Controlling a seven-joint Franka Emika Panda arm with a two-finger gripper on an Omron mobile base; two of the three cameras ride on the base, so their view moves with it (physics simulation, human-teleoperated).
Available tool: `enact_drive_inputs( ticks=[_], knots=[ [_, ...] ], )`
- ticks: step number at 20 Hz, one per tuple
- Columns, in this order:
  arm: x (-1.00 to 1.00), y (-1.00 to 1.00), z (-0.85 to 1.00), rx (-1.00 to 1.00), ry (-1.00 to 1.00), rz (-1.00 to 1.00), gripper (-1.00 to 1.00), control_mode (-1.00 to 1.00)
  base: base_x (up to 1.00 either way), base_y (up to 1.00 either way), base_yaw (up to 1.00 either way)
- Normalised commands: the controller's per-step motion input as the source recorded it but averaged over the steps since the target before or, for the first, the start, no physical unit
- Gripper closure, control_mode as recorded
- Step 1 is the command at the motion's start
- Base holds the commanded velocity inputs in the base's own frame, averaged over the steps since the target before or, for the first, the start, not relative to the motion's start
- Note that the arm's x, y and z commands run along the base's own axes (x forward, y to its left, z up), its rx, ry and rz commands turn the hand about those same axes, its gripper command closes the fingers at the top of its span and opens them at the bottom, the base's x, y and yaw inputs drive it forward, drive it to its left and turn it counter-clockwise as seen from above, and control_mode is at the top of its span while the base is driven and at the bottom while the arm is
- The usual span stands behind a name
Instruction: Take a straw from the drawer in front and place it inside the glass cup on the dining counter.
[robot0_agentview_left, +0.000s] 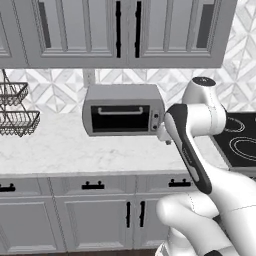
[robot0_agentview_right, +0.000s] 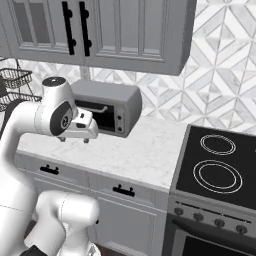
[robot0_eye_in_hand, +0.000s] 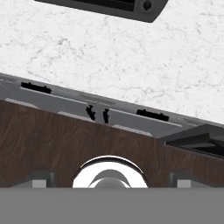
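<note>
Left base view shows the drawer (robot0_agentview_left: 93, 185) shut under the desk (robot0_agentview_left: 60, 150), so I'd lower my released jaws squarely onto its black handle (robot0_agentview_left: 93, 186) before pulling straight back.

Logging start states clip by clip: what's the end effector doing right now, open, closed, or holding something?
End effector: open, holding nothing, hanging over the floor in front of the white worktop.
</note>
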Motion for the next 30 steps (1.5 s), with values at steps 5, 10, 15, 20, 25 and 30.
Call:
enact_drive_inputs(
  ticks=[5,10,15,20,25,30],
  knots=[
    [0.0,0.0,0.0,0.0,0.0,0.0,-1.0,1.0,-0.2,-0.43,0.31],
    [0.0,0.01,-0.05,0.0,0.0,0.07,-1.0,-1.0,-0.04,-0.01,0.32],
    [0.06,0.59,-0.33,-0.09,0.0,0.18,-1.0,-1.0,0.0,0.0,0.0],
    [0.34,1.0,-0.53,-0.29,0.0,0.04,-1.0,-1.0,0.0,0.0,0.0],
    [0.44,0.99,-0.48,-0.3,0.0,0.03,-1.0,-1.0,0.0,0.0,0.0],
    [0.59,0.79,-0.45,-0.35,0.0,0.14,-1.0,-1.0,0.0,0.0,0.0]
  ],
)
